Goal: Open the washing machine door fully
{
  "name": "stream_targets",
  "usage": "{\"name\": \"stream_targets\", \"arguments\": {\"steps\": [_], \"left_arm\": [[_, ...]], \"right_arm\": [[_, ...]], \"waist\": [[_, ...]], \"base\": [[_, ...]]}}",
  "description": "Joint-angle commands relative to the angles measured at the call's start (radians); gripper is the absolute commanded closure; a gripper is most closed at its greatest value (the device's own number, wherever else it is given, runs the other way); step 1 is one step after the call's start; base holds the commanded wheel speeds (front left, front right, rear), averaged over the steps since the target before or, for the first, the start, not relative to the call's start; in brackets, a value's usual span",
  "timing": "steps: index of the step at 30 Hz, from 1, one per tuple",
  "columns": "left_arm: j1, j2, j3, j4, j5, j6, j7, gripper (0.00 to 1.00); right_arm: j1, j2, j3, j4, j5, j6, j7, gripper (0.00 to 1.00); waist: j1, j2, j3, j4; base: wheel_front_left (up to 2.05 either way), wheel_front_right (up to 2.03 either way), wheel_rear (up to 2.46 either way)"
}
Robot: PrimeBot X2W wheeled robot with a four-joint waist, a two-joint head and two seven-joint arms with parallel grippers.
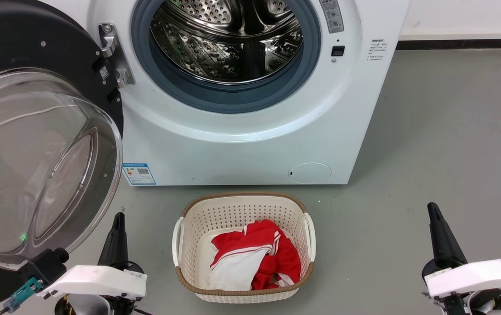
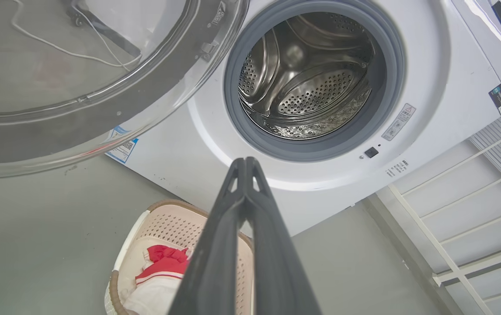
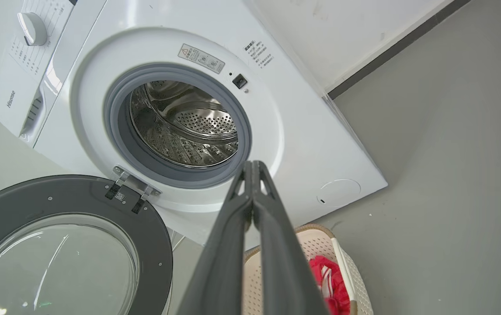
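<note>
The left hand, fingers pinched together and empty at lower left, sits just below the washing machine door, far nearer it than the likewise closed, empty right hand at lower right; that glossy black, clear-bowled door hangs swung wide at frame left.

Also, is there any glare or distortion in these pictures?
Head view: the glass of the washing machine door carries reflections and bends the floor behind it. Left wrist view: the washing machine sits tilted; the left gripper looms large. Right wrist view: bright streaks on the door glass.
</note>
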Motion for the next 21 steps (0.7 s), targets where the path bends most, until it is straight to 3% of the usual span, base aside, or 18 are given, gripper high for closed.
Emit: {"name": "stream_targets", "arguments": {"steps": [1,21], "left_arm": [[-0.025,-0.001,0.007,-0.006,-0.044,-0.008,0.01,1.0],[-0.039,-0.009,0.029,0.021,-0.293,-0.026,0.072,1.0]], "right_arm": [[-0.027,-0.009,-0.003,-0.005,0.047,0.0,0.006,1.0],[-0.048,-0.012,-0.016,0.031,0.299,0.0,0.055,1.0]], "waist": [[0.0,0.0,-0.001,0.0],[0.0,0.0,-0.01,0.001]], "base": [[0.0,0.0,0.0],[0.0,0.0,0.0]]}}
